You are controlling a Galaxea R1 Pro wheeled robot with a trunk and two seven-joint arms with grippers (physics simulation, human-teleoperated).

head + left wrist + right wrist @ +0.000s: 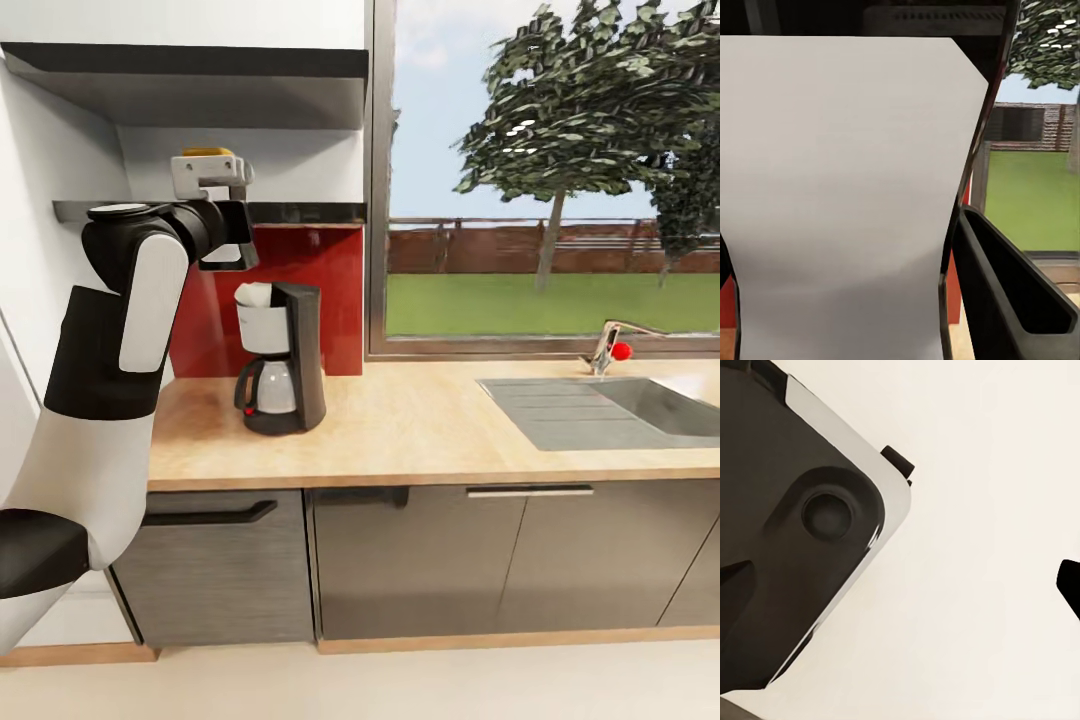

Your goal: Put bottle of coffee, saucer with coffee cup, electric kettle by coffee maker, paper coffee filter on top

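So far, only part of the station looked set up. The coffee maker (281, 357) stood on the countertop (420, 430) against the red backsplash (335, 290), and something white sat in its open top, which I took for the paper coffee filter (256, 294), though it was too small for me to be sure. The worktop around the machine showed no saucer, cup or kettle, so by my reckoning those three were all yet to be brought.

The left arm was raised to the kitchen shelf (300, 212), its left gripper (222, 215) at the shelf's edge with a mustard-yellow cap peeking out above the wrist block. I judged that to be the bottle of coffee (207, 153), up at shelf level and not yet down beside the machine. In the left wrist view a broad pale panel (847, 195) sat right against the lens beside one dark finger (1016, 300), likely the bottle's label, but whether the fingers were clamped on it I could not tell.

The right wrist view looked down at pale floor (982, 547) and the dark robot base (795, 525); the state of the right fingers could not be told.
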